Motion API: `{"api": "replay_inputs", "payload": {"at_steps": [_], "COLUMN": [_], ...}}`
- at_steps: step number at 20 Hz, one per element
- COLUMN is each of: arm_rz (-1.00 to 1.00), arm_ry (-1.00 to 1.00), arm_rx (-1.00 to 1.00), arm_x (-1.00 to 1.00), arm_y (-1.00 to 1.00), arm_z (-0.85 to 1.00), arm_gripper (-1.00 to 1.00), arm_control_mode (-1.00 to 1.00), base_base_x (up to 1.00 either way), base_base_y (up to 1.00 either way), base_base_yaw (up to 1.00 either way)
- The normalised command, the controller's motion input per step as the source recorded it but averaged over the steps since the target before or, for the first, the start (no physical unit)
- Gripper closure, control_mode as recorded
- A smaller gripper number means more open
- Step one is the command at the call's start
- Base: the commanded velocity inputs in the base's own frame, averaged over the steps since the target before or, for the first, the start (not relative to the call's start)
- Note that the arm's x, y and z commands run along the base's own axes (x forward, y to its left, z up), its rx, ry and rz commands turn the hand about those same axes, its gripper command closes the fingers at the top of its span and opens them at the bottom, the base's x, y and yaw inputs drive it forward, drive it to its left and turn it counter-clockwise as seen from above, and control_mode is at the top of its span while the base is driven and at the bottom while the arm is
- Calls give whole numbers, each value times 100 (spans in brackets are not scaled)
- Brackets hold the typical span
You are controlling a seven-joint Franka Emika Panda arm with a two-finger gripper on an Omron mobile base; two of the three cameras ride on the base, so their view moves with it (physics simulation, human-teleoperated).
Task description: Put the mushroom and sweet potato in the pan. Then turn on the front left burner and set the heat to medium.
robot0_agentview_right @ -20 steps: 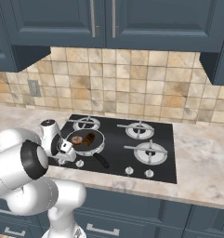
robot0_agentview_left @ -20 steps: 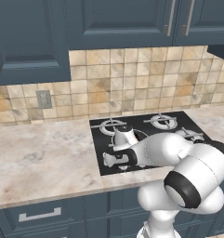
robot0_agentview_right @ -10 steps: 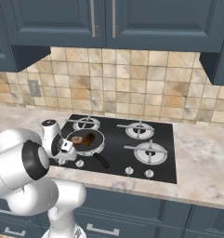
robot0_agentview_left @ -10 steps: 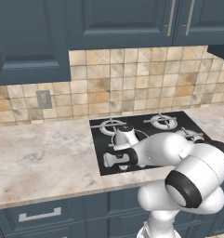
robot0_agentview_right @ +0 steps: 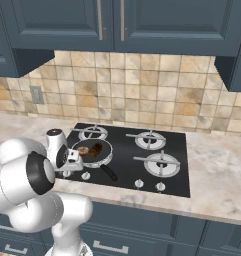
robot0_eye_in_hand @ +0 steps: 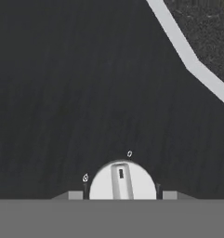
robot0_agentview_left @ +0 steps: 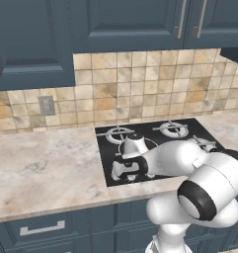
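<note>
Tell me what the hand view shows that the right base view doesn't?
Hand view alone: the small flame marks beside a white knob, and the line on that knob, with the claw open around it.
Right base view alone: the mushroom and sweet potato inside the pan, other burners, cabinets, tiles.
Both: the black stovetop and the pan's pale rim.
</note>
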Motion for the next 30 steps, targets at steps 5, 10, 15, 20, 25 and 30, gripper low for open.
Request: {"api": "replay_inputs", "payload": {"at_steps": [5,10,15,20,25,30], "arm_rz": [21,21,22,21,21,24], "arm_ry": [0,0,0,0,0,-3], "arm_rx": [0,0,0,0,0,0], "arm_x": [-2,-3,-4,-8,-21,-44], "arm_y": [0,0,0,0,0,0], "arm_z": [0,0,0,0,0,0], "arm_gripper": [100,100,100,100,100,100], "arm_control_mode": [-100,-100,-100,-100,-100,-100], "base_base_x": [0,0,0,0,0,0], "base_base_y": [0,0,0,0,0,0], "base_base_yaw": [0,0,0,0,0,0]}}
